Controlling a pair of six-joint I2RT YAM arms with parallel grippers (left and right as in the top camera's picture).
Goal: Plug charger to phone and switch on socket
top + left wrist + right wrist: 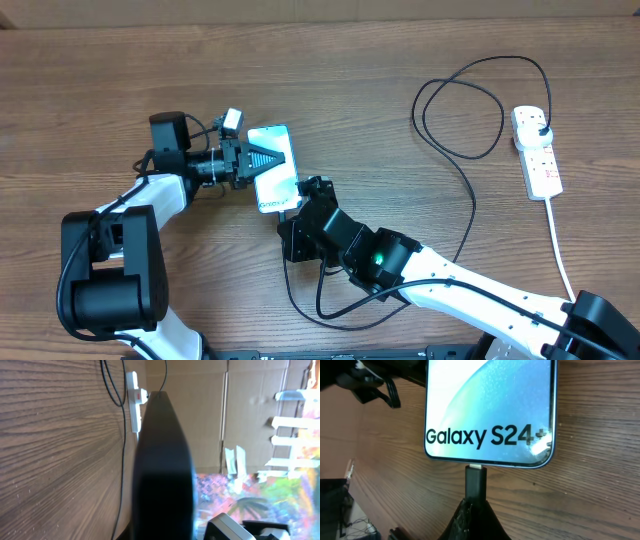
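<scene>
The phone (272, 190) is held face up in my left gripper above the wooden table, its "Galaxy S24+" bottom edge (490, 437) facing my right gripper. My left gripper (280, 159) is shut, and its black fingers (162, 460) lie across the phone's screen. My right gripper (298, 207) is shut on the charger's small black plug tip (475, 480), whose metal end touches the port in the phone's bottom edge. The charger's thin black cable (470, 200) loops across the table to a white plug (540, 128) in the white socket (535, 150) at the far right, also visible in the left wrist view (134, 400).
The socket's thick white cord (560, 250) runs toward the table's front right. Slack black cable (330, 312) curls under my right arm. A cardboard wall (250, 390) stands beyond the table.
</scene>
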